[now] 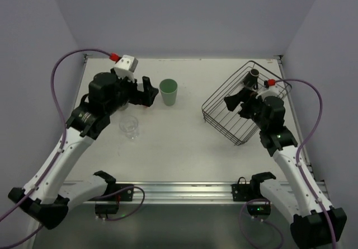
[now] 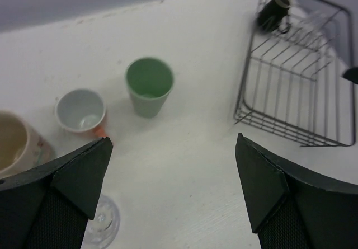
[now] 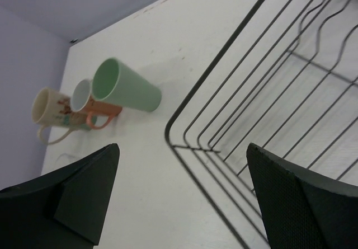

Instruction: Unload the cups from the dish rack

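The black wire dish rack [image 1: 224,117] stands at the right, and a small dark brown mug [image 1: 254,73] lies in its far corner. The rack [image 2: 296,87] and mug [image 2: 274,11] also show in the left wrist view. On the table to the left stand the mint green tumbler [image 1: 168,92], the clear glass [image 1: 130,127], the pinkish cup with handle [image 2: 82,111] and the beige mug [image 2: 14,142]. My left gripper [image 1: 148,91] is open and empty, just left of the tumbler. My right gripper [image 1: 238,95] is open and empty above the rack's near-left part [image 3: 268,103].
The back wall runs close behind the rack and the cups. In the top view the left arm hides the beige mug and the pinkish cup. A metal rail [image 1: 184,190] runs along the table's near edge.
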You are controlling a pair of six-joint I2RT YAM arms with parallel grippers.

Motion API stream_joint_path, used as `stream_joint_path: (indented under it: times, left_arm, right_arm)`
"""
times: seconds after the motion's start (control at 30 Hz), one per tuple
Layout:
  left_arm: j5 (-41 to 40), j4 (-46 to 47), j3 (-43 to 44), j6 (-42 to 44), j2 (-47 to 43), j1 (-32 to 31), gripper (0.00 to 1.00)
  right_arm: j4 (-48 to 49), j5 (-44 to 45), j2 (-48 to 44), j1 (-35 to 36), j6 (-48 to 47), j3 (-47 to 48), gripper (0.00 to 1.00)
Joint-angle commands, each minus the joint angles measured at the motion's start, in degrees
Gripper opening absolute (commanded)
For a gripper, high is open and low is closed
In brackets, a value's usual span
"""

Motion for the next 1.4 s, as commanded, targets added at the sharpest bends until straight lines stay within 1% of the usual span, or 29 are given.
stream_joint_path:
  times: [0.0, 0.03, 0.07, 0.1, 0.13, 0.17, 0.2, 0.23, 0.27, 0.3, 0.33, 0.43, 0.47, 0.53, 0.6, 0.63, 0.67, 0.7, 0.8, 0.97, 1.1, 1.37]
  left_arm:
    - [16.88, 12.94, -6.86, -2.18, -5.63, 0.11, 1.0]
    - [21.08, 14.44, -8.8, -2.28, -7.05, 0.1, 1.0]
    - [22.6, 17.15, -12.56, -2.45, -9.94, 0.1, 1.0]
    - [23.66, 18.14, -14.33, -2.37, -11.27, 0.1, 1.0]
    - [24.28, 18.84, -15.83, -2.11, -12.76, 0.1, 1.0]
    - [24.2, 20.07, -17.41, -1.84, -14.08, 0.1, 1.0]
    - [24.2, 21.13, -20.65, -1.84, -16.88, 0.1, 1.0]
    - [24.11, 22.27, -22.16, -2.01, -18.22, 0.02, 1.0]
    - [24.02, 24.11, -23.65, -2.28, -20.49, -0.07, 1.0]
    - [23.85, 24.82, -25.67, -2.28, -21.3, -0.25, 1.0]
    - [23.24, 25.44, -26.56, -2.37, -22.09, -0.51, 1.0]
    - [21.66, 26.5, -28.23, -1.67, -23.33, -1.56, 1.0]
    - [20.69, 25.97, -28.24, -0.71, -23.24, -2.17, 1.0]
    - [17.89, 24.22, -27.19, 0.09, -23.15, -3.84, 1.0]
    - [16.3, 23.51, -27.36, 0.71, -23.68, -4.64, 1.0]
    - [15.59, 23.77, -27.62, 0.71, -23.85, -5.16, 1.0]
    - [15.24, 23.77, -27.8, 0.88, -23.77, -5.34, 1.0]
    - [15.23, 23.69, -27.8, 0.8, -23.59, -5.43, 1.0]
    - [15.32, 23.77, -27.71, 0.88, -22.8, -5.61, 1.0]
    - [15.5, 23.86, -27.54, 1.06, -21.83, -5.78, 1.0]
    - [14.97, 23.86, -27.71, 1.24, -21.66, -5.7, 1.0]
    - [14.71, 23.86, -27.62, 1.5, -21.22, -5.7, 1.0]
  right_arm:
    - [-0.22, 14.64, 6.77, -0.13, -4.77, 7.95, 0.96]
    - [-0.39, 16.95, 8.54, -0.21, -5.48, 9.37, 0.95]
    - [-0.39, 19.58, 10.38, -0.3, -6.18, 10.6, 0.93]
    - [-0.39, 22.13, 12.32, -0.56, -7.5, 13.4, 0.87]
    - [-0.39, 25.29, 16.6, -1.35, -8.21, 15.08, 0.7]
    - [-0.39, 26.63, 18.99, -1.79, -8.91, 16.57, 0.67]
    - [-0.39, 27.86, 24.15, -2.32, -9.61, 19.98, 0.66]
    - [-0.57, 28.04, 26.72, -3.54, -9.97, 21.76, 0.57]
    - [-0.57, 28.31, 29.27, -4.16, -10.32, 23.34, 0.51]
    - [-0.57, 28.74, 31.74, -4.78, -10.76, 26.84, 0.5]
    - [-1.26, 28.49, 36.02, -5.92, -10.94, 28.7, 0.51]
    - [-1.44, 27.87, 41.5, -8.55, -11.99, 34.33, 0.57]
    - [-2.23, 26.3, 45.34, -9.26, -12.17, 37.74, 0.58]
    - [-2.94, 25.94, 48.53, -10.75, -12.78, 40.31, 0.59]
    - [-3.2, 23.57, 52.66, -10.94, -13.92, 43.81, 0.62]
    - [-3.55, 23.3, 54.07, -13.2, -14.19, 45.05, 0.62]
    - [-3.82, 22.34, 56.52, -13.66, -14.54, 47.15, 0.63]
    - [-4.34, 21.72, 57.76, -14.1, -14.71, 48.31, 0.67]
    - [-6.28, 19.97, 61.54, -15.68, -14.54, 51.92, 0.71]
    - [-8.91, 18.38, 66.56, -15.95, -15.42, 57.62, 0.77]
    - [-10.68, 17.41, 70.51, -16.04, -15.86, 60.44, 0.78]
    - [-11.64, 17.94, 72.63, -16.04, -16.12, 62.03, 0.77]
